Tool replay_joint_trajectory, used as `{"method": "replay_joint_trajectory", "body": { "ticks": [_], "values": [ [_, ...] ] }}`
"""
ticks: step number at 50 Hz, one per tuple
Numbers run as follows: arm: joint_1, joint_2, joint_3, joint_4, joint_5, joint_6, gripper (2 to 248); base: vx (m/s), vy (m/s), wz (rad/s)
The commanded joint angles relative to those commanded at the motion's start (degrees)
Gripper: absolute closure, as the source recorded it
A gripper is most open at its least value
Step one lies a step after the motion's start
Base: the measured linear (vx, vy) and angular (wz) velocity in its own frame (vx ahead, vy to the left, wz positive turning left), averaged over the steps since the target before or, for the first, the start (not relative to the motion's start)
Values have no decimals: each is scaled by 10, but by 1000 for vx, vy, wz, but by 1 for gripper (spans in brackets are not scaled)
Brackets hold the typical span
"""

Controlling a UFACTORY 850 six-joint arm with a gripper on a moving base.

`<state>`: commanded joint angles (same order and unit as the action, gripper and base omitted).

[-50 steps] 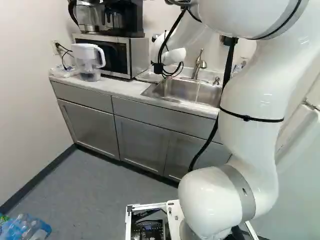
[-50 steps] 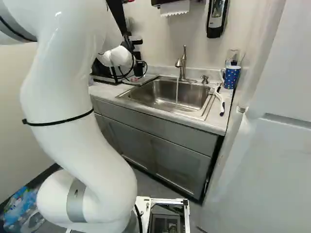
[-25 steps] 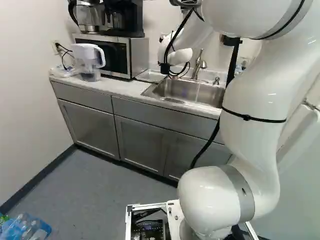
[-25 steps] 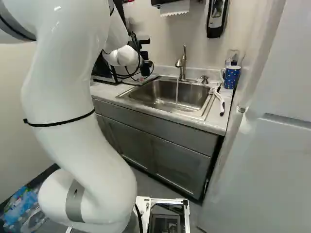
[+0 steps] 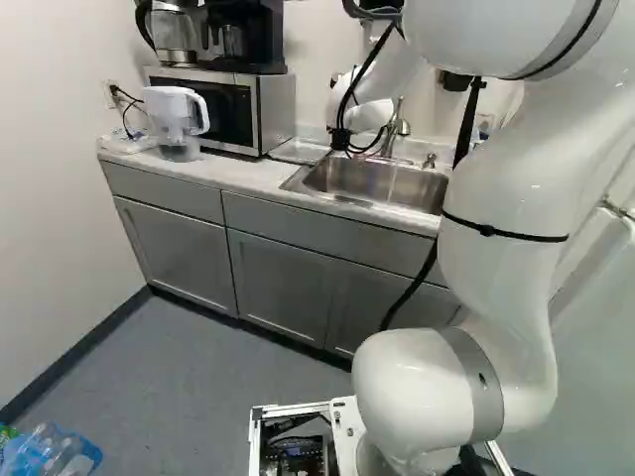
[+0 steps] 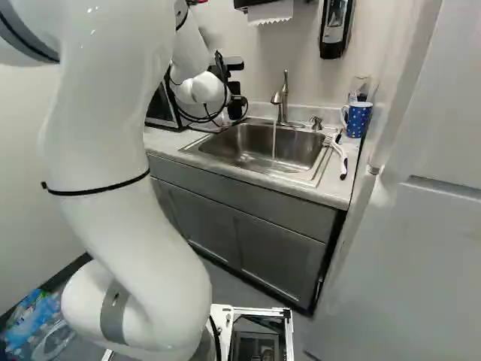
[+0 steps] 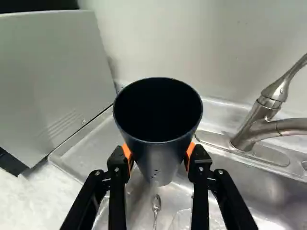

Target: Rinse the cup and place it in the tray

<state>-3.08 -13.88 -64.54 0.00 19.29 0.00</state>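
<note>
Clasping the dark cup [image 7: 161, 155], the gripper [image 6: 235, 88] hangs near the faucet [image 6: 282, 105], upper middle of the right base view.

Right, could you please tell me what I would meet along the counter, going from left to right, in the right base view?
Microwave, running faucet, built-in soap pump, blue polka-dot mug.

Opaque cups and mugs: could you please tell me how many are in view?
2. One dark cup is gripped in the hand; one blue dotted mug stands on the counter beside the sink. The arm may hide others.
</note>
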Motion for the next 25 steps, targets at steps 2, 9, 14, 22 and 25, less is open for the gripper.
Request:
{"method": "replay_joint_trajectory", "body": {
  "ticks": [2, 9, 14, 22, 25],
  "values": [
    [-3, -1, 2, 0, 0, 0, 128, 0, 0, 0],
    [-14, -2, 9, 0, 0, 0, 128, 0, 0, 0],
    [-22, -2, 15, 0, 0, 0, 128, 0, 0, 0],
    [-33, 2, 30, 0, 0, 0, 128, 0, 0, 0],
    [-36, 4, 36, 0, 0, 0, 128, 0, 0, 0]
  ]
}}
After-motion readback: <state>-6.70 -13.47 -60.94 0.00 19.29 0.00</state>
